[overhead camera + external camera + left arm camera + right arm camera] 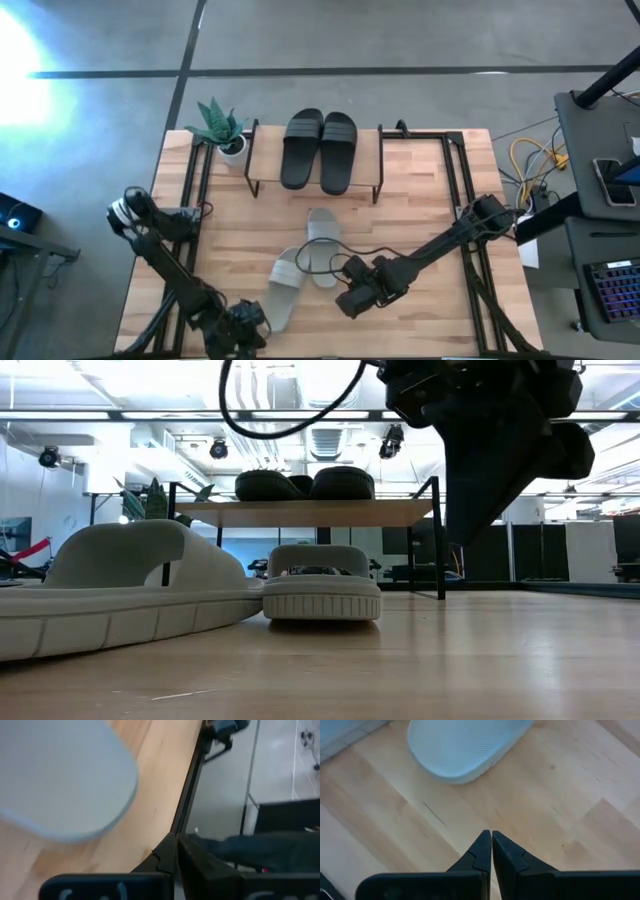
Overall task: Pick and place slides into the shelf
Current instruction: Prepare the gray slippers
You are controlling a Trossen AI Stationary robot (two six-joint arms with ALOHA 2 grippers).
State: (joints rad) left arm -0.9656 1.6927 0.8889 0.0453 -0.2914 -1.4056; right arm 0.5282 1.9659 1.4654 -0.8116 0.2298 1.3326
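The two grey slides [300, 268] lie on the counter [420, 210] near the shelf [262, 160], probably light, springy foam best pinched across the wide strap, while the right hand [352, 299] hovers beside them closed and empty.

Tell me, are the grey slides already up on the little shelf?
No: both grey slides lie on the table; only the black pair sits on the shelf.

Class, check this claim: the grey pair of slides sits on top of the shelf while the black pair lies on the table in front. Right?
Swapped. The high view shows the black pair on the shelf, and the grey pair on the table in front.
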